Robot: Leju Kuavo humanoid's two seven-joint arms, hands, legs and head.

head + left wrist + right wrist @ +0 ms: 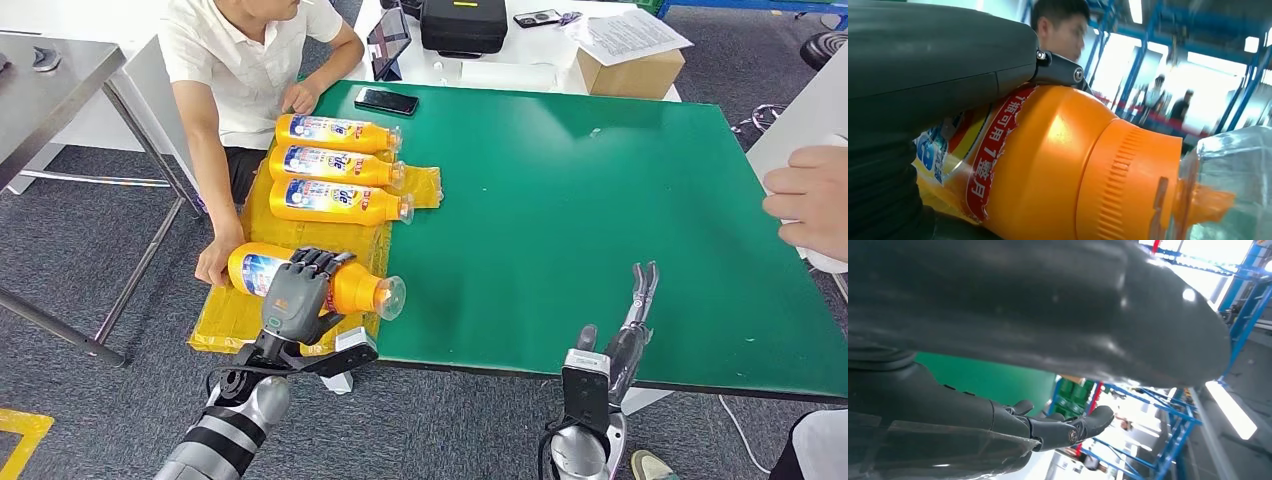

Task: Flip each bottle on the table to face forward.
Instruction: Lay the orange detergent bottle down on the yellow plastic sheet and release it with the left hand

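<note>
Bottles were our business: four orange plastic detergent bottles with clear caps, three of them lying on their sides on a yellow plastic sheet (222, 322) at the left end of the green table mat (600, 220). Three labelled bottles (336, 168) lay side by side at the far part of that sheet, labels up. The nearest orange bottle (352, 290) was held up apart from them over the sheet's near edge, its cap pointing toward the middle of the mat. Our left hand (298, 296) had its dark fingers wrapped over this bottle's body, gripping it; the left wrist view showed the grey thumb pressed against the label. A seated person's hand (215, 262) rested at the bottle's base end. Our right hand (630, 320) hung at the mat's near edge, fingers straight and apart, holding nothing. We judged the flipping of this fourth bottle to be in hand. The next move, we thought, called for rolling the bottle about its long axis until the label faced forward, then releasing it without nudging the other three.
</note>
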